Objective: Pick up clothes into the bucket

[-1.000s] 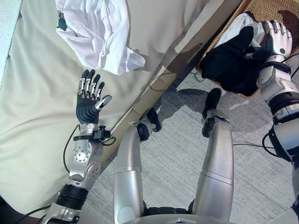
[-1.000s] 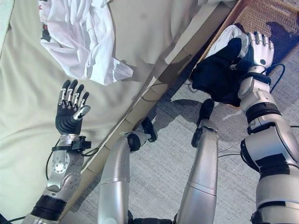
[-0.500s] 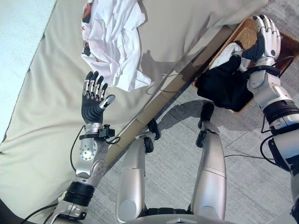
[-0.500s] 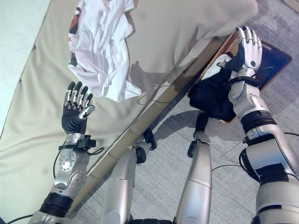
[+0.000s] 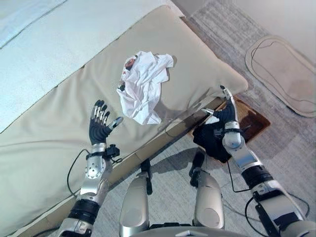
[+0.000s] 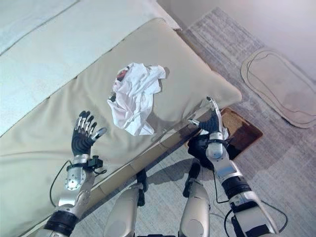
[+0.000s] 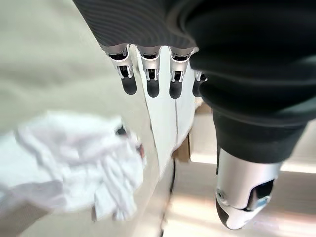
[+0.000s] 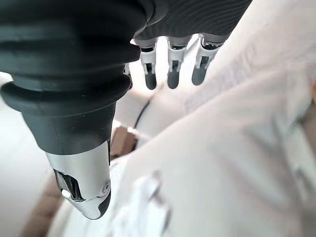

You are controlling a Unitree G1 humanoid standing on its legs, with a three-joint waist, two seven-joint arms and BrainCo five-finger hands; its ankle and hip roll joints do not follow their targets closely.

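A crumpled white shirt (image 5: 143, 91) with a small print lies on the beige bed cover (image 5: 59, 143). My left hand (image 5: 98, 132) is held open over the cover, a little to the shirt's left and nearer me, holding nothing; its wrist view shows straight fingers (image 7: 150, 79) with the shirt (image 7: 64, 168) beyond. A brown woven basket (image 5: 256, 123) stands on the floor by the bed's corner, with a black garment (image 5: 207, 140) hanging over its near rim. My right hand (image 5: 227, 112) is open and raised well above that garment, beside the bed's corner, its fingers (image 8: 170, 69) straight.
A pale blanket (image 5: 44, 44) covers the far side of the bed. A light oval mat (image 5: 284, 69) lies on the grey carpet at the far right. The bed's wooden edge (image 5: 163, 143) runs between the two hands.
The camera has pulled back, so the whole scene looks smaller. My right hand has lifted from deep over the basket towards the bed's corner. The left hand stays open.
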